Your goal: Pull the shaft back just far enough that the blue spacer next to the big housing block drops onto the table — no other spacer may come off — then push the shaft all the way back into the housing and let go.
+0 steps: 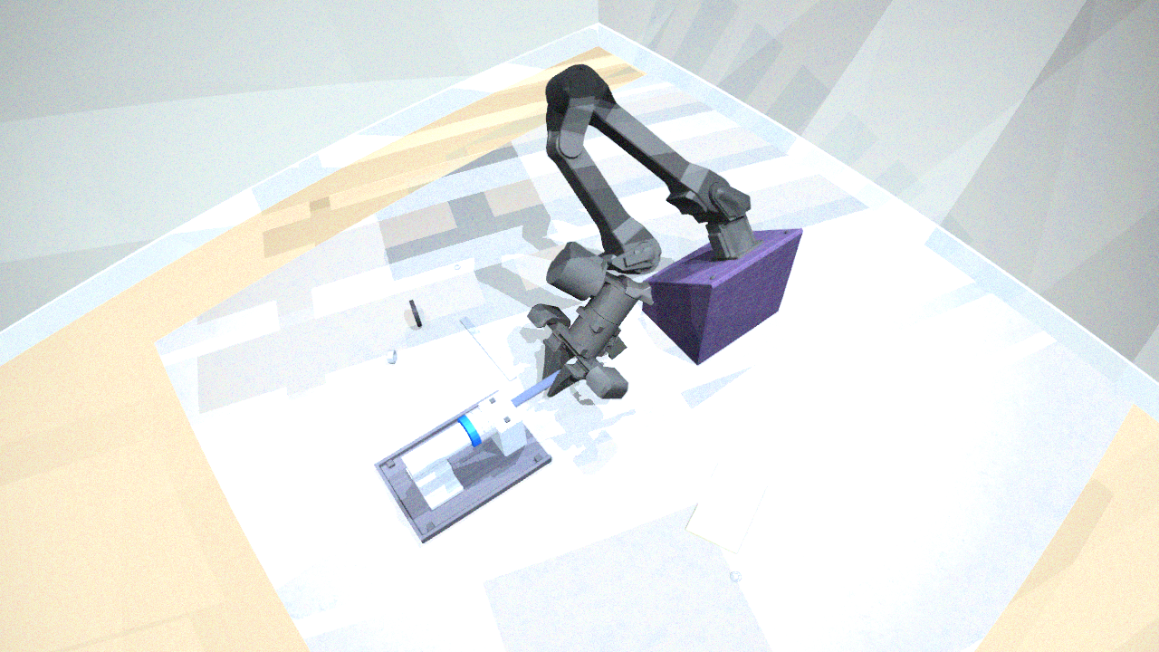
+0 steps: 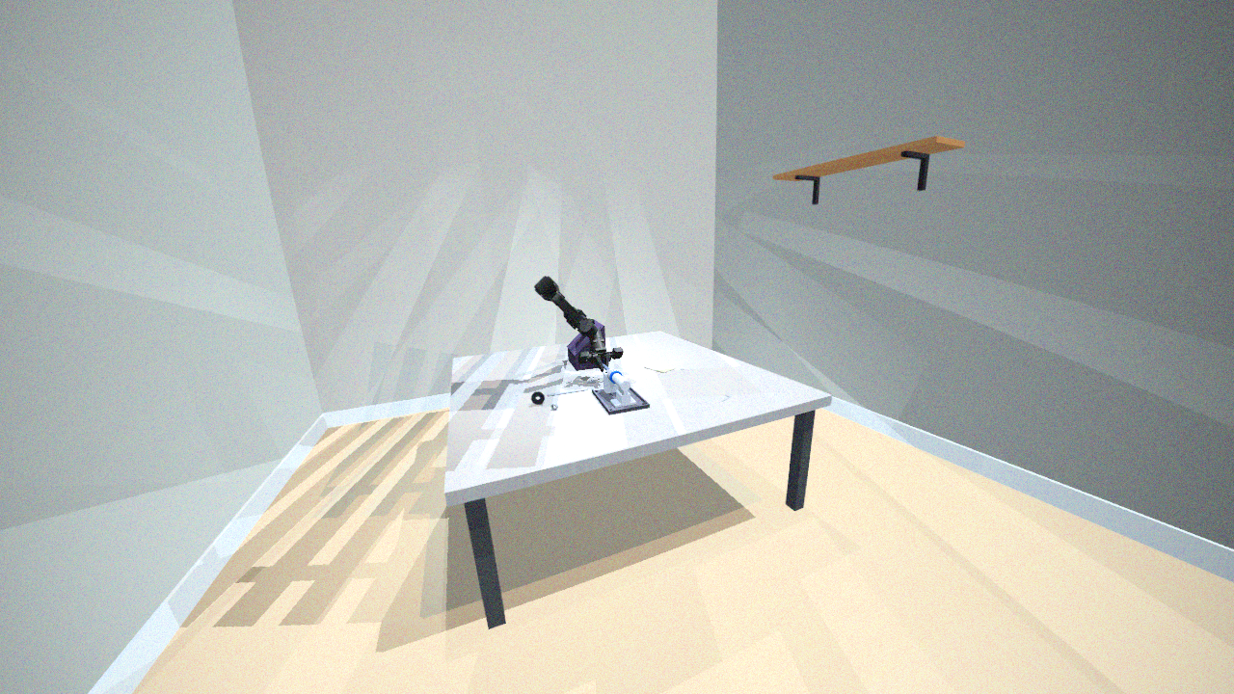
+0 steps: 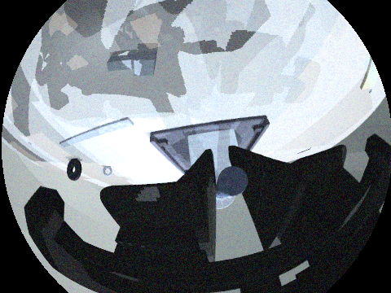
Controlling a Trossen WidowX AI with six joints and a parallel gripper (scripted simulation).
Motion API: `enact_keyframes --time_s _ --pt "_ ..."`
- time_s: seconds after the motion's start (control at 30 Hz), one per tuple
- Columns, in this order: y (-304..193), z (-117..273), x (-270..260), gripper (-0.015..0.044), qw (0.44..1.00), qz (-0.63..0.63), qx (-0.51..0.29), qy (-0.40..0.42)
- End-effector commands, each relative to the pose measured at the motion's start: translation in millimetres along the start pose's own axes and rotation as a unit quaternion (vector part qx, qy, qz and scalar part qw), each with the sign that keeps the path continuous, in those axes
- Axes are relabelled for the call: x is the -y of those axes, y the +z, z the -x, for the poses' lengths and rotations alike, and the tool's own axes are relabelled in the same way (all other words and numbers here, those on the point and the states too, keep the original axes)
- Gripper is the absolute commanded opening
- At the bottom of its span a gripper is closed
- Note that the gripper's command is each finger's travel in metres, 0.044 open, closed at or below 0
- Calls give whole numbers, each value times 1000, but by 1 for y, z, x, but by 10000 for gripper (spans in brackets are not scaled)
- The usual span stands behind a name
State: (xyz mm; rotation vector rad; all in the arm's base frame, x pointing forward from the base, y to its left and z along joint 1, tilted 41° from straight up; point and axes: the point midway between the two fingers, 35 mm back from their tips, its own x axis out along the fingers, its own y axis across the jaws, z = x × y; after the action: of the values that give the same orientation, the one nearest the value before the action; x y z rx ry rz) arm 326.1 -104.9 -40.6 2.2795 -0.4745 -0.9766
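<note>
My gripper (image 1: 553,383) (image 3: 220,153) is shut on the blue-grey shaft (image 1: 534,389) (image 3: 232,181), whose round end faces the wrist camera. The shaft runs into a white block (image 1: 511,436) on a dark tray (image 1: 494,480) (image 2: 628,409) (image 3: 212,123). A long white cylinder (image 1: 438,449) lies in line with it, on a white foot at the tray's far end from my gripper. The bright blue spacer (image 1: 469,431) (image 2: 610,377) is still up in the line, between that cylinder and pale round parts beside the block. The pale parts are too washed out to separate. The shaft inside is hidden.
A black ring (image 1: 416,313) (image 2: 537,395) (image 3: 76,169) and a small pale ring (image 1: 392,356) (image 2: 553,406) (image 3: 107,170) stand beyond the tray. A thin strip (image 1: 487,349) (image 3: 97,131) lies nearby. The purple arm base (image 1: 742,300) is behind. A pale card (image 1: 726,519) lies to the right.
</note>
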Motion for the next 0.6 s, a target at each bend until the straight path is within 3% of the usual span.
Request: enact_keyframes --time_s 0.0,0.57 --pt "2 1 0 0 1000 2 1 0" --pt "3 2 0 0 1000 2 1 0"
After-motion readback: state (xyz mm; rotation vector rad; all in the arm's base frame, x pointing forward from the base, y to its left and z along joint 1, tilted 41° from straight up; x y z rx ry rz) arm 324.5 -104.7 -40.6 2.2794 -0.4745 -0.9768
